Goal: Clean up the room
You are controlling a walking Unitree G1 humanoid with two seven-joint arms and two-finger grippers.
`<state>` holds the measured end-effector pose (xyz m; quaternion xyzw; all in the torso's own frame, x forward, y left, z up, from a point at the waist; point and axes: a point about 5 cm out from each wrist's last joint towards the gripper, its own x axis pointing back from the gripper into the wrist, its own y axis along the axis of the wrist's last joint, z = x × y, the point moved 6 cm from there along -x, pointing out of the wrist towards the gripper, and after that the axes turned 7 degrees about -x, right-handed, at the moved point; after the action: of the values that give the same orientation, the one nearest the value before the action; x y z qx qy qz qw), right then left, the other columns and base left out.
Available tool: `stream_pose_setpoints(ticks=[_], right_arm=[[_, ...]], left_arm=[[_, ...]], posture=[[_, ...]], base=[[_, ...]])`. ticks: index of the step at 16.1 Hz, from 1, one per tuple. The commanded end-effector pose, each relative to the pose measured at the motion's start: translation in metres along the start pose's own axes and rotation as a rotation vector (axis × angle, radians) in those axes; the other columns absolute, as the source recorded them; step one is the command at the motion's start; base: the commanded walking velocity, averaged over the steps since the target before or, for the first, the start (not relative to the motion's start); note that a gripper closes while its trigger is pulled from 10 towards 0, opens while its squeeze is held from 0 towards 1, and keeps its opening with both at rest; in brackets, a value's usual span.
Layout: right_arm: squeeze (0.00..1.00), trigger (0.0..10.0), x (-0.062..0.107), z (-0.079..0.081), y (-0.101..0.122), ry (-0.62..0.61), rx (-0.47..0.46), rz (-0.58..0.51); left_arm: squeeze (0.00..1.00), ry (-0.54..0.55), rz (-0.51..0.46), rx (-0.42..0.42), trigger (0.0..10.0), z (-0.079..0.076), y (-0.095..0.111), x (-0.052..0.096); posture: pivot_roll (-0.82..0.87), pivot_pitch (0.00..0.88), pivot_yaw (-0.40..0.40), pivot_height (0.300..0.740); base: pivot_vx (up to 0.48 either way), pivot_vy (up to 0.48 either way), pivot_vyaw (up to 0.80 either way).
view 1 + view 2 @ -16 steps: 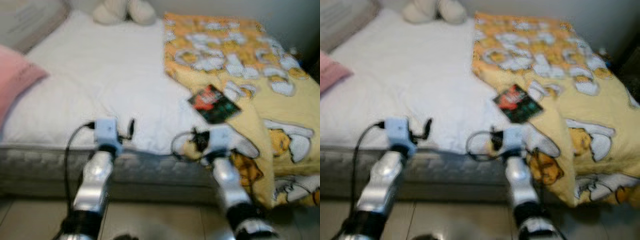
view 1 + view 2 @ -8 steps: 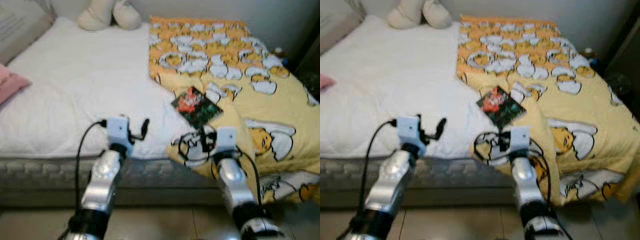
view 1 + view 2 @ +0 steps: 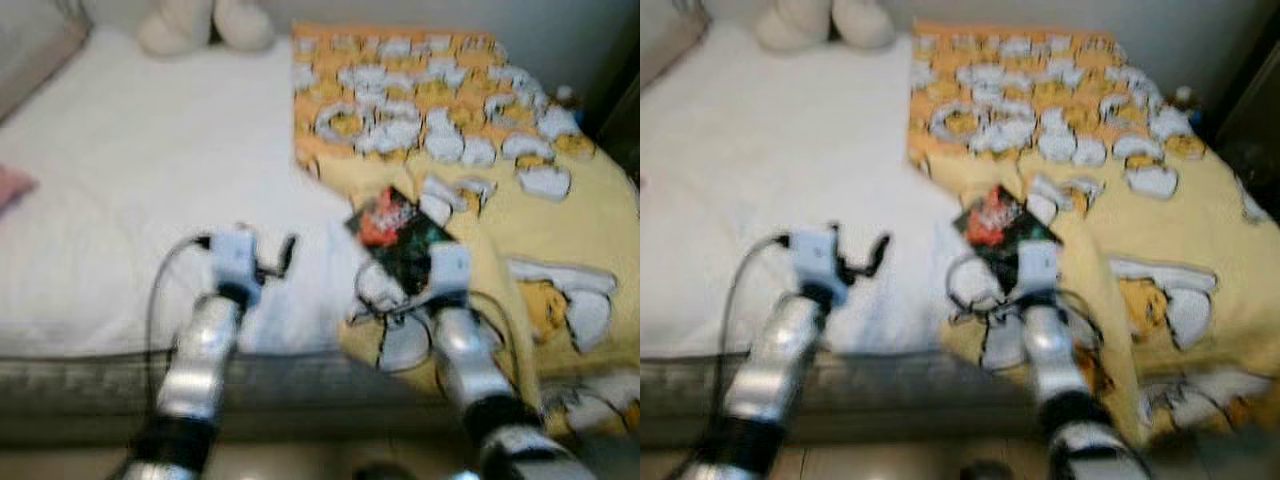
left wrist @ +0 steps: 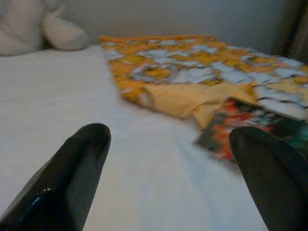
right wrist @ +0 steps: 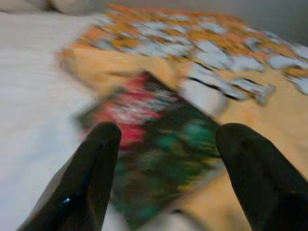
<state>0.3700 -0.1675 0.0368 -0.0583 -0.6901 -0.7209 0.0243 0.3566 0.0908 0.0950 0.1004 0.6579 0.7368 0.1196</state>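
Black fingers (image 5: 96, 159) of the right gripper (image 5: 166, 166) stand wide apart, framing a book (image 3: 398, 238) with a red and green cover that lies flat just ahead of them, not yet touched. The book rests at the near edge of a yellow blanket (image 3: 520, 190) printed with cartoon figures, where the blanket meets the bare white sheet (image 3: 130, 180). In the head views the right gripper sits just short of the book's near corner, above the blanket's draped fold.

The left gripper (image 4: 168, 144) is also spread open, holding nothing, and hangs over the white sheet, with the book off to one side of its far finger.

Further out, the blanket covers the right side of the bed and spills over its edge. A cream plush toy (image 3: 205, 22) sits at the far end of the mattress, and a sliver of pink pillow (image 3: 12, 185) shows at the left.

By my reading the tidying has barely begun: the book is still on the bed, the blanket lies rumpled, and nothing is in either gripper. The reach for the book looks like the step in hand; lifting it away and straightening the bedding remain.
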Motion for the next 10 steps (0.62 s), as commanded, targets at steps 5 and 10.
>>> stream_pose_setpoints(ticks=[5, 10], right_arm=[[0.0, 10.0, -0.005, -0.002, 0.01, -0.023, -0.005, -0.028], [0.0, 10.0, -0.01, -0.011, 0.018, -0.054, 0.013, -0.048]], left_arm=[[0.0, -0.061, -0.013, -0.031, 10.0, -0.009, 0.005, -0.002], [0.0, -0.065, -0.012, -0.013, 10.0, -0.008, 0.005, -0.001]], posture=[[-0.01, 0.0, 0.014, 0.714], [-0.01, 0.0, 0.021, 0.714]], base=[[0.171, -0.086, 0.0], [0.275, -0.389, 0.0]])
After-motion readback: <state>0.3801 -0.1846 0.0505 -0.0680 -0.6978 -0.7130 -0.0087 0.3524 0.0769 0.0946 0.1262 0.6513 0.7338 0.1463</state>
